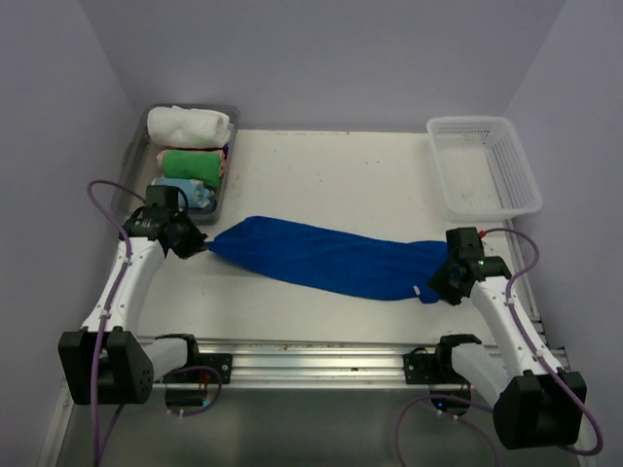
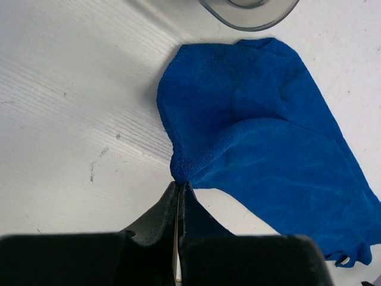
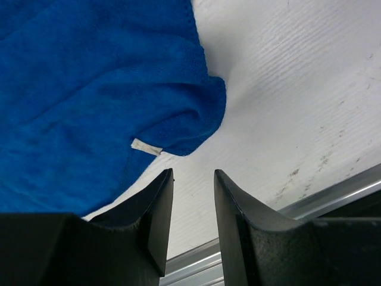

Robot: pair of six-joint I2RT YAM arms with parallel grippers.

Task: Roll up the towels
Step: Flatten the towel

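Spreading looks like the step in hand: the blue towel (image 1: 321,258) lies drawn out in a long, loosely folded band across the middle of the tabletop (image 1: 331,175), running from the left gripper (image 1: 200,248) to the right gripper (image 1: 443,282). The left gripper is pressed together on the towel's left corner, and in the left wrist view the cloth bunches into a point right at the closed tips. The right gripper stands with its jaws spread and nothing between them. In the right wrist view the towel's rounded right corner, with its small white label (image 3: 146,147), lies on the tabletop just ahead of the tips, apart from them. The white towel (image 1: 190,125) sits rolled at the far end of the grey bin (image 1: 232,156) at the far left, with a green towel (image 1: 192,161) and a pale blue dotted towel (image 1: 190,192) beside it, so that most of the task appears done. A white basket (image 1: 472,121) stands at the far right. The blue towel is not yet rolled, and it is creased along its length. The next move probably calls for flattening the band, then taking one short end with both grippers and turning it over on itself evenly, since soft terry tends to skew and slacken.
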